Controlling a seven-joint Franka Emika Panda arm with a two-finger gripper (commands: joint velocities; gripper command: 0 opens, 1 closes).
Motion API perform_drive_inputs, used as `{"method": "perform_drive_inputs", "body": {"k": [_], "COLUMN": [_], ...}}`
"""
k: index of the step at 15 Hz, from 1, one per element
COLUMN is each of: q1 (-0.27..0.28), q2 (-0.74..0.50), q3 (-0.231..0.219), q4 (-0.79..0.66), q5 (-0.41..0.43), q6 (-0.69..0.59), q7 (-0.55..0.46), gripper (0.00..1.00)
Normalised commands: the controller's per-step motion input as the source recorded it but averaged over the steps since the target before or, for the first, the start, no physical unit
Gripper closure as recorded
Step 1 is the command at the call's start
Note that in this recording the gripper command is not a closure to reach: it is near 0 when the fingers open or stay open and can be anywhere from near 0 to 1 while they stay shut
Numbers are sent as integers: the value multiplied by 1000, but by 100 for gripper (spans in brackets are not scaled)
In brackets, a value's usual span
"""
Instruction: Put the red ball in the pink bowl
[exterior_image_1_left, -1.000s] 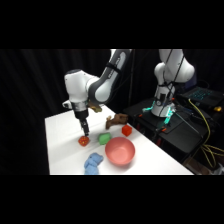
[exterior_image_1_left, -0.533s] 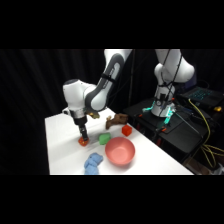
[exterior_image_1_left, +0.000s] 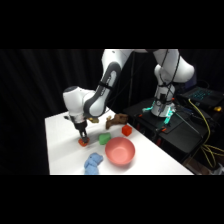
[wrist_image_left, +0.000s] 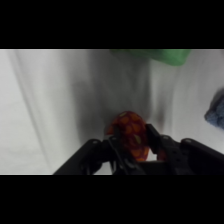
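Side view, nearest the lower edge of the frame: a blue object (exterior_image_1_left: 93, 163), lumpy and pale blue, lying on the white table (exterior_image_1_left: 60, 150) at lower centre-left.

Just right of it: the pink bowl (exterior_image_1_left: 120, 151), round and deep, upright, its opening facing up, nothing visible inside. It stands apart from the blue object.

Behind the bowl, a little to the left: a green block (exterior_image_1_left: 104, 138), near the bowl's far rim, not touching it so far as can be seen.

Left of the green block: the red ball (exterior_image_1_left: 83, 143), low on the table surface at centre-left of the frame, well apart from the bowl. The gripper (exterior_image_1_left: 82, 139) comes down on it from above, at the end of the white arm (exterior_image_1_left: 102, 90) that arches in from the upper right.

Wrist view, lower centre: the red ball (wrist_image_left: 131, 135) sits between the two black fingers (wrist_image_left: 114, 145), one on each side, pressed against it; the gripper (wrist_image_left: 131, 146) is pinching the ball. Green block (wrist_image_left: 160, 54) at the top edge, right of centre; blue object (wrist_image_left: 216, 110) at the right edge.

Farther back in the side view: a red block (exterior_image_1_left: 127, 131), angular, right of the green block, and a brown object (exterior_image_1_left: 116, 120) behind it near the table's far edge.

Farthest, upper right: the arm's base (exterior_image_1_left: 165, 95) with a green-lit fixture and cables beside the table.
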Motion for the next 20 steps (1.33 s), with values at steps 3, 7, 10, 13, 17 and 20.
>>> {"method": "perform_drive_inputs", "body": {"k": [3, 7, 10, 13, 17, 20], "q1": [-32, 9, 64, 94, 120, 134], "q2": [-50, -303, -454, -468, -530, -599], "q3": [34, 18, -27, -55, -45, 15], "q4": [60, -106, -170, -222, -372, -501], "q5": [28, 3, -49, -92, -113, -90], "q6": [-50, -185, -270, -278, -216, -101], "q7": [29, 38, 89, 126, 144, 121], "gripper": [63, 18, 18, 18, 18, 18]}}
